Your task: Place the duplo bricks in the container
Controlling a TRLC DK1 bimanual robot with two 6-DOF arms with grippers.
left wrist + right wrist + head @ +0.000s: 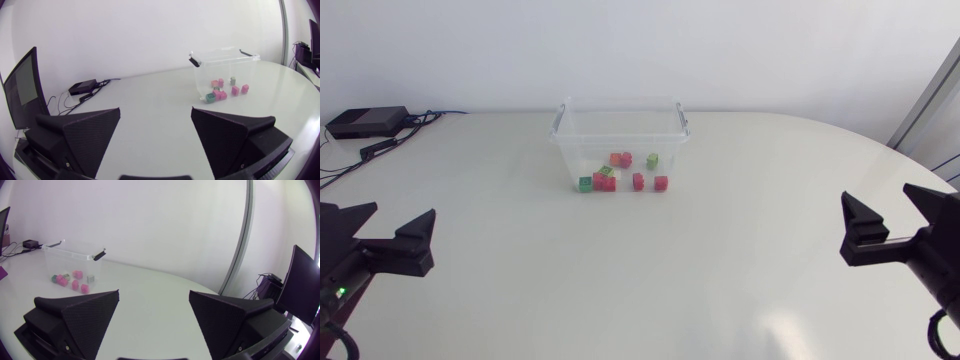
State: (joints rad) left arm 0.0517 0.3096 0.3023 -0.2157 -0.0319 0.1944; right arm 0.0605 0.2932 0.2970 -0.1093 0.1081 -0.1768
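A clear plastic container (620, 118) with open top stands at the back middle of the table. Several red and green duplo bricks (620, 175) show through its walls, low on its floor toward the front. In the left wrist view the container (225, 60) and bricks (225, 90) lie far ahead of my left gripper (155, 112). In the right wrist view the container (70, 255) and bricks (72, 280) lie far ahead. My left gripper (403, 212) is open near the left edge. My right gripper (877, 195) is open near the right edge. Neither holds anything.
A black box (365, 122) with cables sits at the table's back left corner, also seen as the box (82, 86) in the left wrist view. Bare white tabletop (640, 270) stretches between the two grippers and the container.
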